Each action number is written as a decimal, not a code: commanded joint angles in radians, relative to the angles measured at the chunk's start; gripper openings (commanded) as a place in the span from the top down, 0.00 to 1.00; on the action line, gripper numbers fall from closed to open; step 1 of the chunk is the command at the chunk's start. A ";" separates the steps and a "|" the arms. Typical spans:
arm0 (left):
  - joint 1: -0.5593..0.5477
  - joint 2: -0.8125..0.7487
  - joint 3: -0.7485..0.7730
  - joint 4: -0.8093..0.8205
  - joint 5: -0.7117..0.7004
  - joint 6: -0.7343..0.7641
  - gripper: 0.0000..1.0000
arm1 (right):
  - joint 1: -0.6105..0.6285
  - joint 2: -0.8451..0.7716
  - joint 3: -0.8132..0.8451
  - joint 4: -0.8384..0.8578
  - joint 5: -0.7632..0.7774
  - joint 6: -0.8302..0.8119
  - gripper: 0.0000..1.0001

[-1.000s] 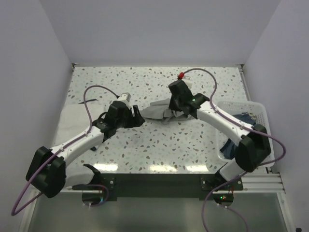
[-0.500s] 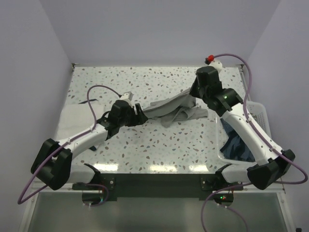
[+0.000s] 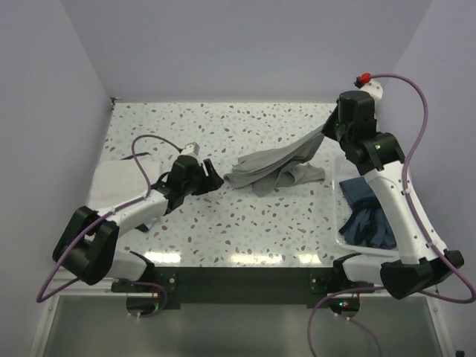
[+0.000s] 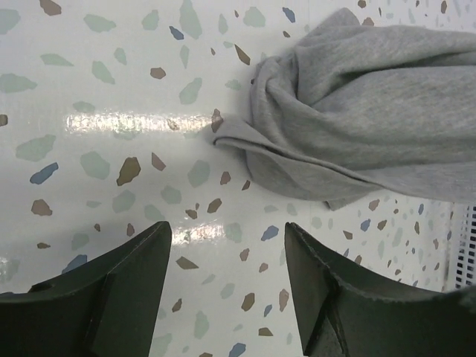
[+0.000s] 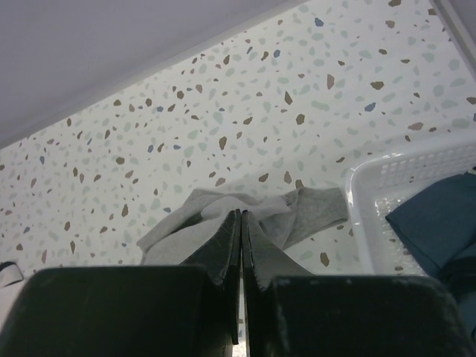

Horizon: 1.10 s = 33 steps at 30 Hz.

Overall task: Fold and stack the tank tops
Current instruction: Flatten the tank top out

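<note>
The light grey tank top (image 3: 271, 169) lies bunched mid-table, with one end drawn up and to the right. My right gripper (image 3: 328, 134) is shut on that raised end; in the right wrist view its fingertips (image 5: 240, 213) press together, and the grey tank top (image 5: 312, 212) hangs beyond them. My left gripper (image 3: 216, 180) stands open just left of the garment's lower-left edge, touching nothing. In the left wrist view its jaws (image 4: 228, 232) frame bare table, and the grey tank top (image 4: 357, 111) lies ahead of them. A white tank top (image 3: 111, 178) lies flat at the table's left edge.
A white lattice basket (image 3: 339, 169) stands at the right edge, below my raised right arm, with dark blue cloth (image 3: 368, 216) in it. Its rim (image 5: 364, 193) shows in the right wrist view. The left arm's purple cable (image 3: 145, 141) loops over the table.
My right arm has risen and swung back to the right with the grey tank top's end, stretching it out from the heap. The left gripper has stayed beside the garment, still open.
</note>
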 commanded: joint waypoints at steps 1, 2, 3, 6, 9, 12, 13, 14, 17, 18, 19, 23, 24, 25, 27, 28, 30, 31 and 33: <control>0.021 0.048 0.013 0.123 0.032 -0.060 0.33 | -0.015 -0.005 0.067 -0.005 0.014 -0.030 1.00; 0.026 0.079 0.018 0.137 0.061 -0.067 0.33 | -0.018 -0.002 0.070 -0.011 0.018 -0.032 1.00; 0.030 0.093 0.021 0.178 0.075 -0.074 0.34 | -0.021 -0.001 0.074 -0.011 0.020 -0.033 1.00; 0.044 0.143 0.021 0.262 0.138 -0.108 0.38 | -0.039 0.001 0.064 -0.014 0.017 -0.035 1.00; 0.046 0.180 0.030 0.319 0.165 -0.101 0.50 | -0.059 -0.001 0.049 -0.013 0.007 -0.036 1.00; 0.046 0.216 0.045 0.336 0.188 -0.038 0.50 | -0.076 0.004 0.034 -0.010 -0.008 -0.035 1.00; 0.047 0.231 0.044 0.346 0.198 -0.030 0.50 | -0.079 0.004 0.031 -0.008 -0.011 -0.036 1.00; 0.047 0.242 0.042 0.362 0.228 -0.024 0.50 | -0.088 0.005 0.026 -0.006 -0.017 -0.035 1.00; 0.047 0.280 0.035 0.408 0.274 -0.044 0.48 | -0.097 0.004 0.015 0.003 -0.031 -0.033 1.00; 0.047 0.289 0.034 0.416 0.283 -0.051 0.45 | -0.102 0.005 0.012 0.003 -0.031 -0.032 1.00; 0.047 0.304 0.034 0.419 0.297 -0.056 0.44 | -0.104 0.007 0.011 0.004 -0.035 -0.032 1.00; 0.047 0.329 0.033 0.441 0.305 -0.051 0.41 | -0.113 0.001 -0.002 0.007 -0.043 -0.030 1.00; 0.047 0.332 0.037 0.439 0.302 -0.033 0.42 | -0.113 0.001 -0.006 0.010 -0.045 -0.029 1.00; 0.047 0.341 0.044 0.435 0.294 -0.019 0.43 | -0.114 0.001 -0.008 0.010 -0.046 -0.029 1.00; 0.047 0.357 0.067 0.418 0.293 0.025 0.44 | -0.117 0.002 -0.008 0.012 -0.049 -0.029 1.00; 0.046 0.375 0.074 0.415 0.293 0.042 0.45 | -0.119 0.004 -0.008 0.013 -0.051 -0.029 1.00; 0.046 0.398 0.100 0.407 0.293 0.096 0.46 | -0.123 0.007 -0.003 0.015 -0.057 -0.030 1.00; 0.046 0.419 0.106 0.407 0.299 0.114 0.46 | -0.123 0.010 0.000 0.017 -0.062 -0.032 1.00; 0.046 0.435 0.126 0.409 0.304 0.165 0.47 | -0.127 0.021 0.014 0.013 -0.066 -0.033 1.00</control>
